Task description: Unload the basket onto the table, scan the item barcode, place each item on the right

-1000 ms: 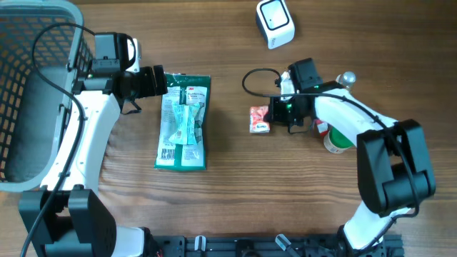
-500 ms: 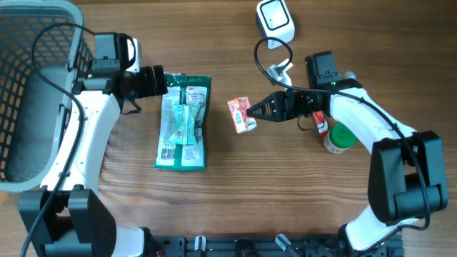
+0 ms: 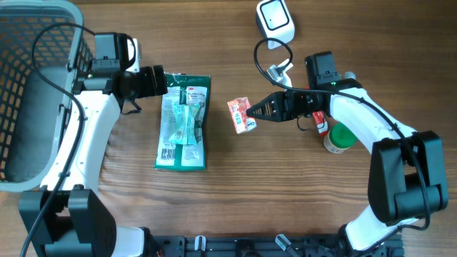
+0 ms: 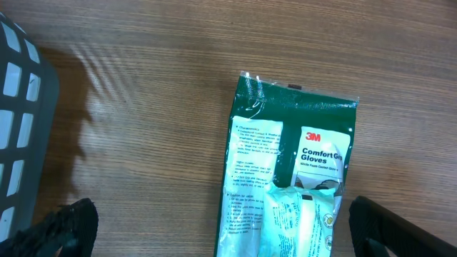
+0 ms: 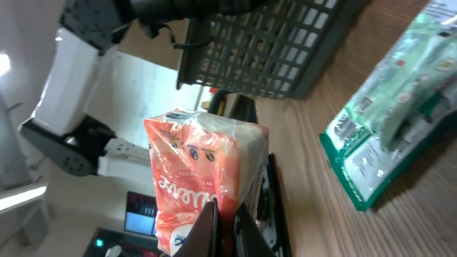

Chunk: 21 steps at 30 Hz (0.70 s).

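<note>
Orange-red packet (image 3: pixel 241 115) sits nipped in the right pincer (image 3: pixel 253 112), jaws closed down narrow on one end, the rest sticking out free. It is lifted clear of the counter (image 3: pixel 235 193), mid-table, between the gloves pack (image 3: pixel 183 121) and the right arm's bottle (image 3: pixel 337 138). Holding it by the edge leaves the broad faces uncovered, which I judge is meant for presenting a code.

- The white scanner (image 3: pixel 275 23) stands at the far edge, well apart from the packet. Its window is not yet faced, so the scan looks undone.
- In the right wrist view the packet has a glossy crinkled wrapper, white lettering and small round marks, with a pale block showing at one side. No barcode can be made out in that view.
- The left pincer (image 3: pixel 158 81) is spread wide and empty, hovering at the top edge of the green gloves pack, with the grey basket (image 3: pixel 43 8) to its outer side. Likely waiting its turn.
</note>
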Motion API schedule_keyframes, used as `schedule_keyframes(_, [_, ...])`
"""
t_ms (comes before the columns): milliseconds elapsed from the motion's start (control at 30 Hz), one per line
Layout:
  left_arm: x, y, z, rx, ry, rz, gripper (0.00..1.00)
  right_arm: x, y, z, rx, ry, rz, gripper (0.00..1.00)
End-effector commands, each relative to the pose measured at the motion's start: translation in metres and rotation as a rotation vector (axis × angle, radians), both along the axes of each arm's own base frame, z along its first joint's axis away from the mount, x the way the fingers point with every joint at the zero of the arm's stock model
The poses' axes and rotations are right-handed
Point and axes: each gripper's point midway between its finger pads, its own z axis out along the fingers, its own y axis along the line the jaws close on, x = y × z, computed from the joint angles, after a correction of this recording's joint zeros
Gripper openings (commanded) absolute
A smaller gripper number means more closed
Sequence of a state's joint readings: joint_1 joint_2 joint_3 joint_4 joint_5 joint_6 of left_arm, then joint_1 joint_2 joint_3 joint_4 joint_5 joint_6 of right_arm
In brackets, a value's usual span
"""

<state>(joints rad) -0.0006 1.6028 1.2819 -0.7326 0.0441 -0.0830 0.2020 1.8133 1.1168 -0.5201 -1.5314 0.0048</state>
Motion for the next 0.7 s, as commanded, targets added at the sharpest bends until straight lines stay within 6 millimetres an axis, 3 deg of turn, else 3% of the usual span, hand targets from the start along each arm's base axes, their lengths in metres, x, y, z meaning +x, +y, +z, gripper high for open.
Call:
schedule_keyframes(0, [0.002,0.0,0.004,0.001,-0.015,-0.015,1.0,0.006,-0.001,-0.02,-0.152,-0.032,-0.052,0.04])
schedule_keyframes(233, [0.002,0.0,0.004,0.001,-0.015,-0.015,1.0,0.022,-0.02,-0.075,-0.482,-0.043,-0.161,0.04])
schedule_keyframes(300, [0.002,0.0,0.004,0.001,-0.015,-0.015,1.0,0.029,-0.041,-0.106,-0.69,0.017,-0.254,0.04])
schedule_keyframes(400, [0.002,0.0,0.004,0.001,-0.015,-0.015,1.0,0.037,-0.07,-0.136,-0.912,0.089,-0.386,0.04])
schedule_keyframes(667, [0.002,0.0,0.004,0.001,-0.014,-0.015,1.0,0.035,-0.078,-0.146,-0.96,0.092,-0.407,0.04])
